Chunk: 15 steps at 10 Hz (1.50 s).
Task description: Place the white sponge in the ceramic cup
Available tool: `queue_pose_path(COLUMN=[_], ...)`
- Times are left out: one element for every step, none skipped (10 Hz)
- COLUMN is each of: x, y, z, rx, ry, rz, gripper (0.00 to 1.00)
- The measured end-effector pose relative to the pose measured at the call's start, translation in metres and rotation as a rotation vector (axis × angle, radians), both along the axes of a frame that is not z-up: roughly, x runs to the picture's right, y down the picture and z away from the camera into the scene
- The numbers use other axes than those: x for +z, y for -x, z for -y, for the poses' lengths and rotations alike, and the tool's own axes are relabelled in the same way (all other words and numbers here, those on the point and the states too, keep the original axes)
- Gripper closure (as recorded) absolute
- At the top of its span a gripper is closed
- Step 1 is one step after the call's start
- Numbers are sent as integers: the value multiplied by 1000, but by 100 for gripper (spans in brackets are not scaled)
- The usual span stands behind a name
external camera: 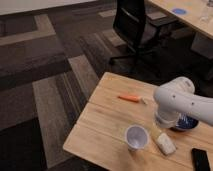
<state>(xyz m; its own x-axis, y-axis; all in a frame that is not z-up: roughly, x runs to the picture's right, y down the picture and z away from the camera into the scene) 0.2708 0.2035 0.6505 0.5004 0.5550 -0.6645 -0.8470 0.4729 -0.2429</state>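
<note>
While the end effector [159, 131], grip state impossible to tell, hovers at the white sponge [165, 144], a skewed descent risks toppling the nearby ceramic cup [136, 137].

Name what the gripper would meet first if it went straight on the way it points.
Probably the white sponge, which lies on the wooden table just below the gripper, beside the ceramic cup. Depth is unclear, so it might miss it.

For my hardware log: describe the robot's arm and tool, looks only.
The arm is a glossy white, rounded shell with a bulbous joint and a short cylindrical wrist; no cables but small dark dots are visible. The tool is a pale yellowish tip below the wrist, by the sponge, beside the cup.
</note>
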Motion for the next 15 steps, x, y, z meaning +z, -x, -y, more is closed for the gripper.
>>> queue_pose_path(x=[-2,0,7,12,17,24,27,31,32,34,38,40,45,50,57], y=[-3,-6,-8,-9,-12,-16,-21,-28,-32,-35,-39,-39,-37,-34,-28], z=[-9,-16,-23,-24,-28,-32,-36,-41,-45,-48,-51,-52,-52,-52,-51], rx=[27,58,103,120,136,142,146,143,146,144,135,134,129,122,113], ry=[16,29,38,33,33,23,17,12,9,5,-2,-3,-7,-8,-10], rz=[-13,-15,9,25,42,63,71,74,74,76,82,85,94,105,125], gripper=[35,35,35,35,35,35,35,35,35,35,35,35,35,35,35])
